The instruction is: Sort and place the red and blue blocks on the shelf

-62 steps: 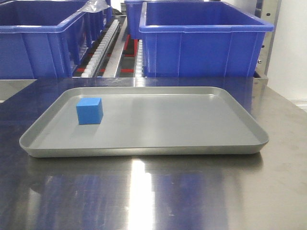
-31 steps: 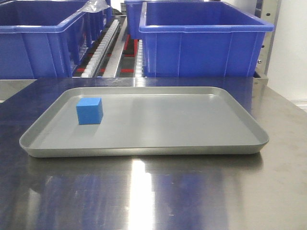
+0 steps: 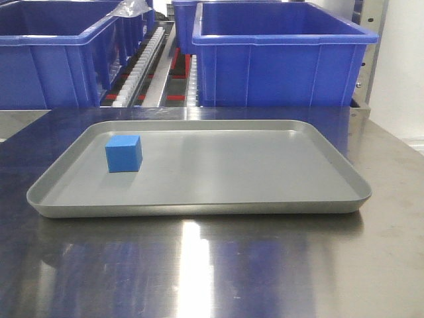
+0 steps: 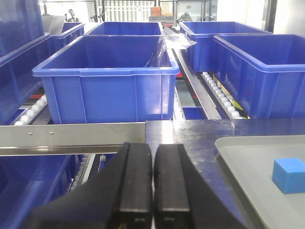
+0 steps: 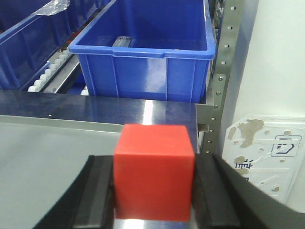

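Nothing's shifted in front view this past sec: blue block point(image 3: 124, 153) sits left in the grey tray point(image 3: 199, 207). R gripper point(image 5: 155, 191) clamps the red block point(image 5: 153, 171) beside the tray, prob. shelf-bound. L gripper point(image 4: 152, 186) is pinched together, empty.

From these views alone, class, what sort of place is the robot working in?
Probably a warehouse or factory sorting station: large blue bins sit on a steel shelf with roller tracks, behind a stainless worktable carrying a grey tray.
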You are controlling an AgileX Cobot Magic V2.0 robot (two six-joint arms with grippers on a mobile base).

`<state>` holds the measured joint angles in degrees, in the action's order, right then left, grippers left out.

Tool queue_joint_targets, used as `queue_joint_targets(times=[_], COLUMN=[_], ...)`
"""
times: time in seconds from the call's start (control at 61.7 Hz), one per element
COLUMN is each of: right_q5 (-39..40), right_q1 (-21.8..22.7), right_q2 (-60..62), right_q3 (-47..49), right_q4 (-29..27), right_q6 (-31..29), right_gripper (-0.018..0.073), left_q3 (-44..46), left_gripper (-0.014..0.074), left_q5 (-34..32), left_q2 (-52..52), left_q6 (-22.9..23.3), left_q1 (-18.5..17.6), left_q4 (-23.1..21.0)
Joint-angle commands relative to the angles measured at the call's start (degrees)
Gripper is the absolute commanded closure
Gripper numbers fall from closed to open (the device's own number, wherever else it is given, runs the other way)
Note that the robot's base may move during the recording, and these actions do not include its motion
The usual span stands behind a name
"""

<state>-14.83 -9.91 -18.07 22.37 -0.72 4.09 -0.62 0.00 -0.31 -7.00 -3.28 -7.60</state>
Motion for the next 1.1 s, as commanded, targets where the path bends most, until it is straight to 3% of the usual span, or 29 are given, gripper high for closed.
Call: queue_joint_targets(times=[0.0, 0.664, 0.842, 0.956, 1.086], right_q5=[5.0, 5.0, 5.0, 5.0, 5.0], right_q1=[0.3, 0.3, 0.3, 0.3, 0.3], right_q2=[-0.2, -0.2, -0.2, -0.2, -0.2], right_q3=[1.6, 1.6, 1.6, 1.6, 1.6], right_q4=[0.7, 0.7, 0.7, 0.7, 0.7], right_q6=[-0.4, -0.4, -0.4, -0.4, -0.4], right_gripper=[0.0182, 0.0182, 0.0182, 0.0182, 0.0182], left_q3=[-1.4, -0.6, 3.6, 7.7, 13.4], left_gripper=[0.0472, 0.0472, 0.0472, 0.0472, 0.0472], left_q5=[-4.7, -4.7, -4.7, -4.7, -3.1], left_q2=[-1.0, -0.6, 5.5, 12.9, 22.8], left_q6=[0.5, 0.5, 0.6, 5.2, 16.5], left_q1=[0.0, -0.1, -0.1, -0.1, -0.1], left_q4=[-0.1, -0.2, -0.1, -0.3, -0.1])
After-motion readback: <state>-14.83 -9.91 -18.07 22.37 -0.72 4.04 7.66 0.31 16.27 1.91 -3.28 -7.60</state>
